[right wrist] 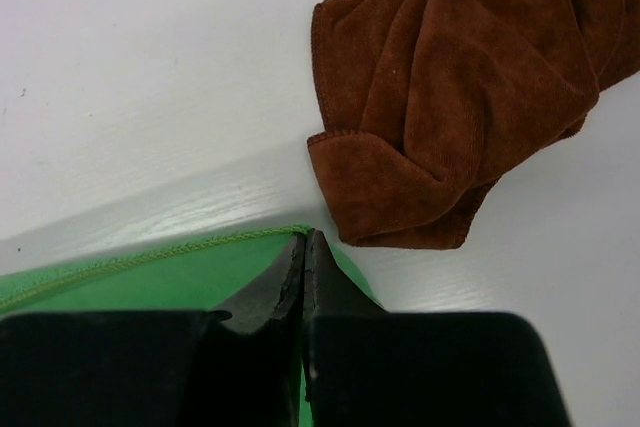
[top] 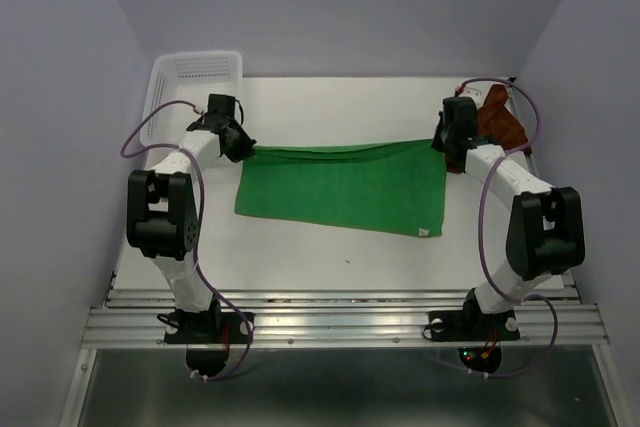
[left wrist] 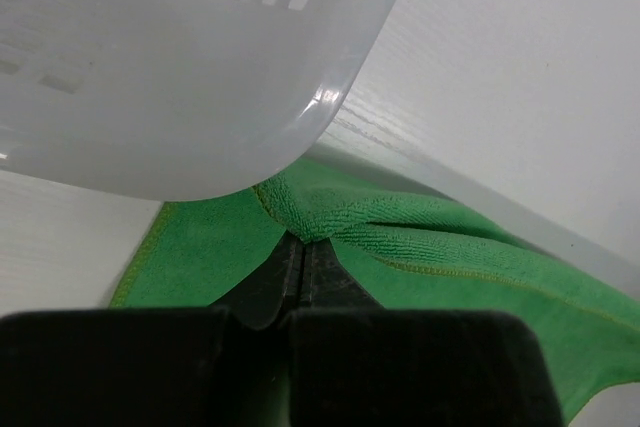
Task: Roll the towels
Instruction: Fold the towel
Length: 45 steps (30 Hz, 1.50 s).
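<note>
The green towel lies spread flat across the middle of the table, with its far edge slightly raised and stretched between both grippers. My left gripper is shut on its far left corner, and the cloth bunches at the closed tips. My right gripper is shut on the far right corner, where the stitched hem of the green towel meets the closed tips. The rust-brown towel lies crumpled at the far right, just beyond the right gripper. In the right wrist view the brown towel is a heap apart from the fingers.
A white plastic mesh basket stands at the far left corner, close behind the left gripper, and its rounded rim hangs just over the green towel. Pale walls close in the table on three sides. A metal rail runs along the near edge.
</note>
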Each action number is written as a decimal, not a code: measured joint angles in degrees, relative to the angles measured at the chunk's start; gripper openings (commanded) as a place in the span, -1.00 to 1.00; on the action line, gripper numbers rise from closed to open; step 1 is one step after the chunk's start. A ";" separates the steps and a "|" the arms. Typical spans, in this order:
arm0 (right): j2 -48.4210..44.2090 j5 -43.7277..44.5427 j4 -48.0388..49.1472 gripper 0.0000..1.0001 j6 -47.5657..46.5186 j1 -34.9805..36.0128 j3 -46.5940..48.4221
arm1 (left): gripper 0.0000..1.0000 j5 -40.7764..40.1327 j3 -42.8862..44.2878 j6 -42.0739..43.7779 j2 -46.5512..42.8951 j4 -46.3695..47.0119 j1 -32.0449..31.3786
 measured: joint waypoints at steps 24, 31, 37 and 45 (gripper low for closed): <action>-17.42 -4.39 -2.49 -0.99 0.52 -0.20 -14.86 | -1.00 6.12 -6.43 2.84 -4.07 -3.65 3.10; -24.46 -6.71 -7.04 -0.99 1.18 -0.20 -18.21 | -1.00 5.40 -8.20 2.84 -6.84 -6.58 3.10; -27.17 -9.03 -10.88 -0.99 1.18 -0.20 -19.30 | -1.00 5.01 -9.22 2.82 -7.98 -7.50 3.21; -28.46 -10.03 -15.69 -0.98 3.10 -0.20 -20.79 | -1.00 4.37 -11.21 2.80 -8.46 -7.76 3.21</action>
